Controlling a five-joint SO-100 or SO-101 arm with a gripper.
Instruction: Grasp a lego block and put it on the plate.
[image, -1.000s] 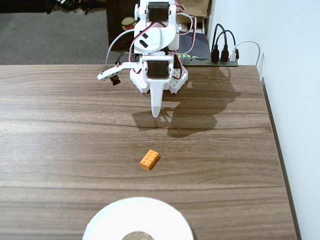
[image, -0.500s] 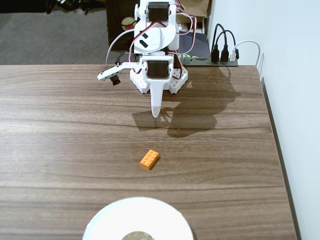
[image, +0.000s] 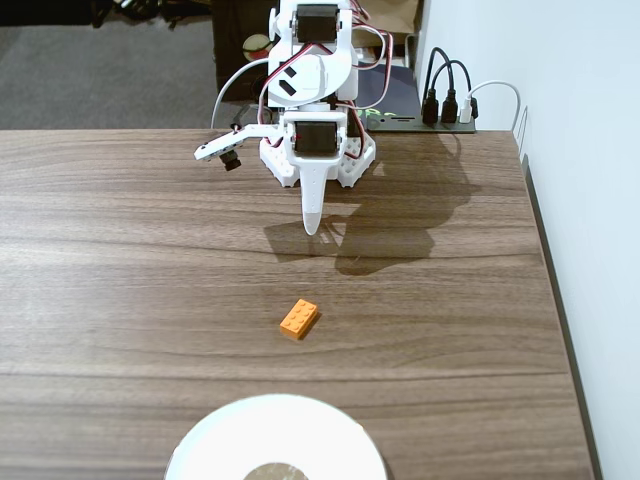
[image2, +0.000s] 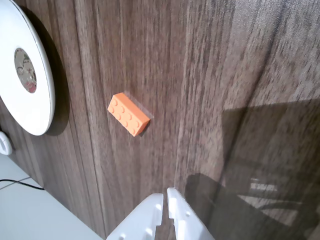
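Small bright orange rectangular plastic lego block, studs up in two rows, lay flat and skewed on the dark wood-grain desk, just below centre in the fixed view; in the wrist view sat left of centre, casting a thin shadow. Touched by nothing.

Large round glossy white plate with greyish-brown circular centre, cut off by the bottom edge of the fixed view, near the block but apart from it; at the upper left edge in the wrist view.

White moulded-plastic pincer hung point-down over the desk in the upper middle of the fixed view, well apart from the block. In the wrist view, at the bottom edge, fingertips pressed together with barely a slit between: clenched, gripping nothing. Smooth white arm body, black servo face and red wiring above it. Black cables plugged in at upper right beside the pale wall.
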